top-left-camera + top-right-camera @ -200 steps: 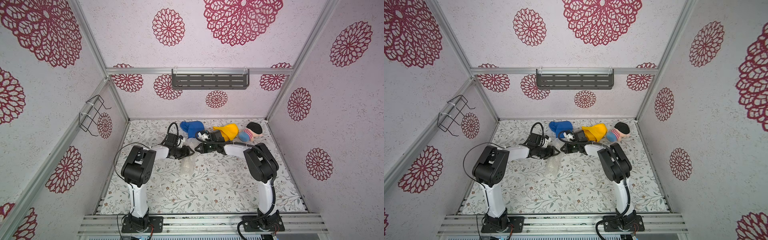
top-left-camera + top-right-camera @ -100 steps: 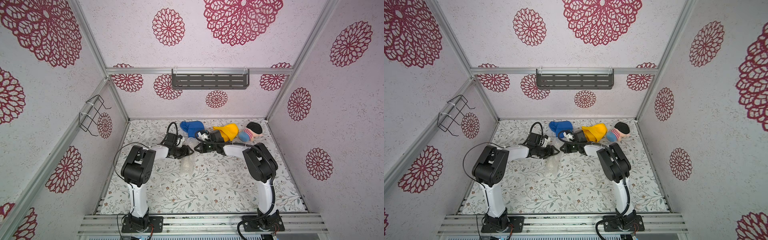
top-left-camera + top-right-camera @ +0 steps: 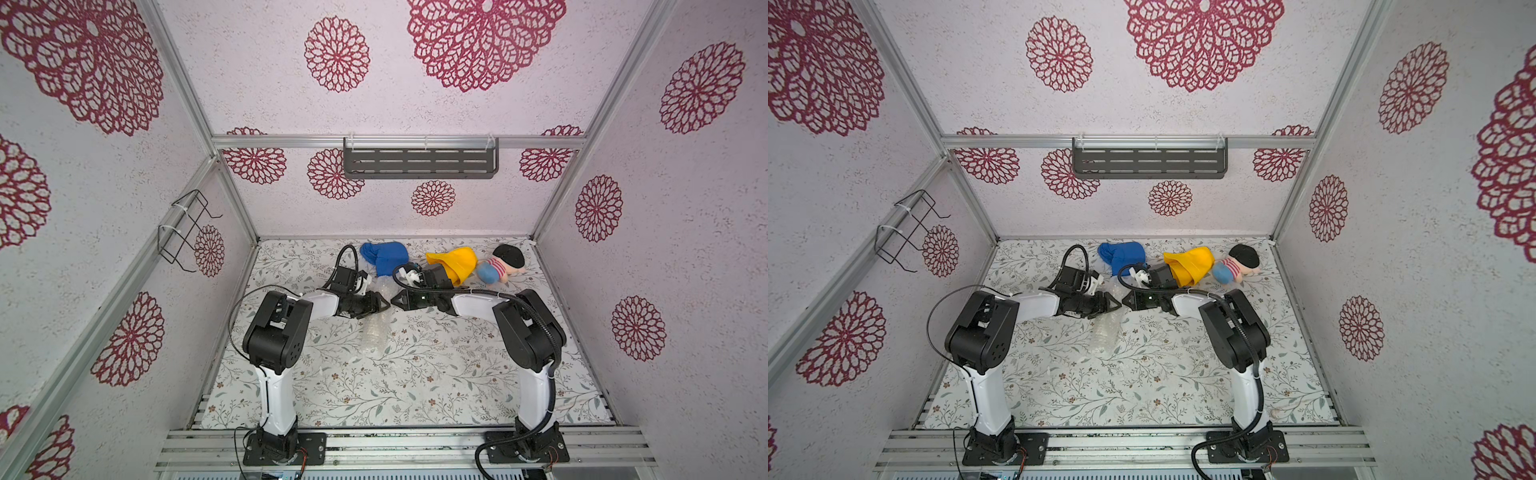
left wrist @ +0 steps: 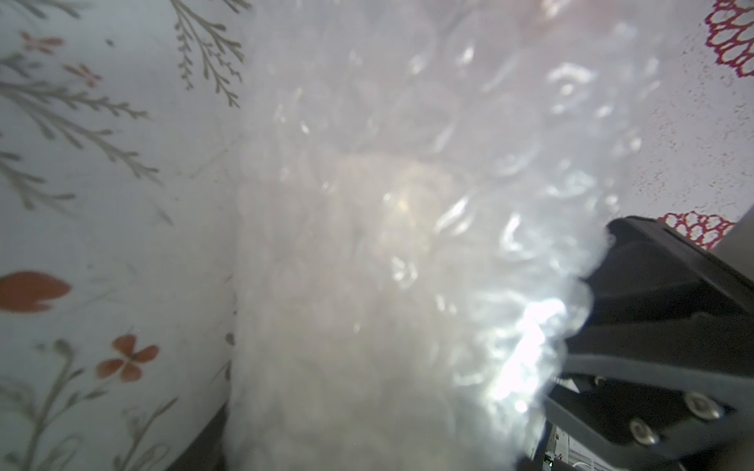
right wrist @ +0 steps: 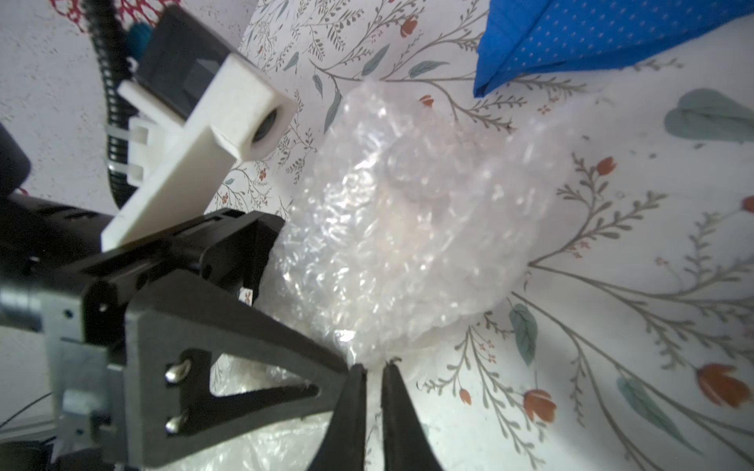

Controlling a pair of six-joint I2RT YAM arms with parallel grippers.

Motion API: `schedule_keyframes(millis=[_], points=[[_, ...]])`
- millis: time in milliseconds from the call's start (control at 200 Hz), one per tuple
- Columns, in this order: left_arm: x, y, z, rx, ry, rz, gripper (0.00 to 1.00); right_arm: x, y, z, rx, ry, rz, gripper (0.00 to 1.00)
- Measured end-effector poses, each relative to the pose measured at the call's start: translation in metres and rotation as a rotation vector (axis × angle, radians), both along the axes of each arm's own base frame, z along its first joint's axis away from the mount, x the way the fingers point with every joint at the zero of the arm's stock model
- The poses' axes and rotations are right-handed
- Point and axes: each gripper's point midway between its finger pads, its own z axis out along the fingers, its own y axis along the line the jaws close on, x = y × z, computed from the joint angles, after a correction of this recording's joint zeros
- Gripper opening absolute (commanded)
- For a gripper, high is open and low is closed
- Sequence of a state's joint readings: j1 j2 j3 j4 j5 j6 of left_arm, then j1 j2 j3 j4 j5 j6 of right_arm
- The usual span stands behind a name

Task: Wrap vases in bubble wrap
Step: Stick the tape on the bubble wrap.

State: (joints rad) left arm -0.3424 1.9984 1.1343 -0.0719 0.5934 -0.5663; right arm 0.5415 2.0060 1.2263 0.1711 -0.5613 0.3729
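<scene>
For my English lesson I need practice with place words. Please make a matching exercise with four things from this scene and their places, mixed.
1 wire rack
2 grey shelf
3 plush doll
4 bubble wrap

A back right corner of the table
B left wall
C near the middle of the table
D back wall

Pairs: 1-B, 2-D, 3-A, 4-C

White links and black joint housings on my left arm [image 3: 276, 395] and right arm [image 3: 534, 395]; ribbed black cable [image 3: 488, 293] along the right; silver screws [image 5: 176, 372] in my black triangular left gripper [image 5: 345, 361].
</scene>
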Motion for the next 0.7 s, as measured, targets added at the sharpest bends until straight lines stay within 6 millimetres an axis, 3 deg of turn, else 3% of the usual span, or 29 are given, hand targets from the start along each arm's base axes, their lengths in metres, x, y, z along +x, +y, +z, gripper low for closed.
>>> schedule_keyframes(millis=[95, 215, 430, 580, 701], points=[[0.0, 0.0, 0.0, 0.0, 0.0, 0.0, 0.0, -0.005, -0.006, -0.002, -0.01, -0.001, 0.004, 0.28], [0.0, 0.0, 0.0, 0.0, 0.0, -0.001, 0.0, -0.009, -0.011, -0.002, -0.017, 0.005, 0.002, 0.28], [0.0, 0.0, 0.0, 0.0, -0.001, -0.002, 0.0, -0.006, -0.009, 0.003, -0.003, 0.002, 0.002, 0.18], [0.0, 0.0, 0.0, 0.0, -0.001, -0.002, 0.0, 0.007, 0.001, 0.018, 0.032, -0.027, 0.008, 0.08], [0.0, 0.0, 0.0, 0.0, -0.001, -0.002, 0.0, 0.016, 0.013, 0.017, 0.05, -0.026, 0.021, 0.05]])
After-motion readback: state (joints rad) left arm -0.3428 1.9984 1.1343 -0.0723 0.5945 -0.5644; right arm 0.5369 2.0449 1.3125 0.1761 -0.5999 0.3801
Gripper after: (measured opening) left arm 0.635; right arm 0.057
